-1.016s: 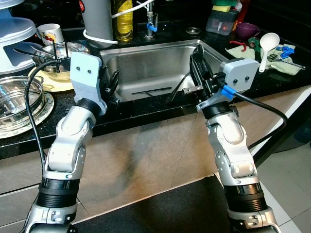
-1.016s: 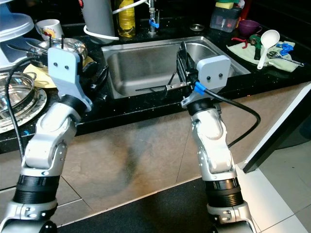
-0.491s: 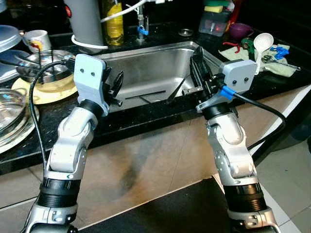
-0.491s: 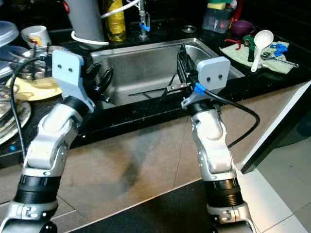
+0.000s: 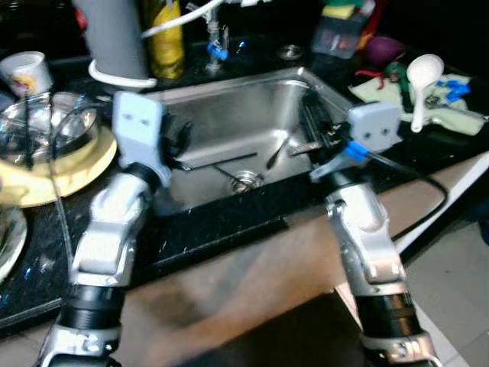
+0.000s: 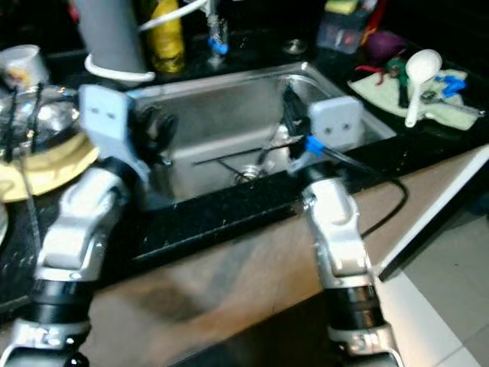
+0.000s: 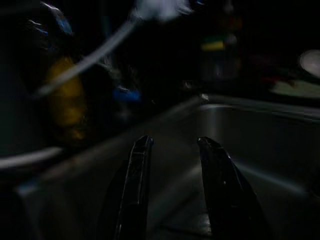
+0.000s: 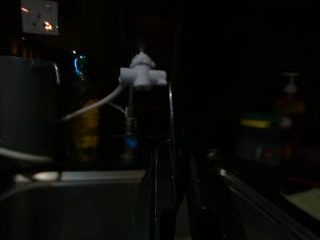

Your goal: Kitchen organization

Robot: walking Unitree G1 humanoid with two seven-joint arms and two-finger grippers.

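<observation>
1. Fingers of the left gripper (image 7: 172, 190) are seen apart with nothing between them, held over the left rim of the sink (image 5: 229, 99). The right gripper (image 8: 172, 200) is held over the right side of the basin, its fingers drawn close together on a thin metal utensil (image 5: 302, 145); what kind of utensil cannot be told.
2. The sink is judged the largest open space; only a couple of thin utensils (image 5: 221, 158) are seen lying near the drain (image 5: 243, 181).
3. The worktop (image 5: 221, 225) is still crowded: a steel bowl (image 5: 46, 130) on a yellow plate (image 5: 72, 172) and a mug (image 5: 23, 70) on the left, a white ladle (image 5: 420, 80) on a cloth (image 5: 458, 115) on the right.
4. The tidying is judged barely begun; most items remain to be sorted.
5. Room is tight at the sink's walls and at the tap (image 5: 216, 46) behind; more freedom is offered above the basin.
</observation>
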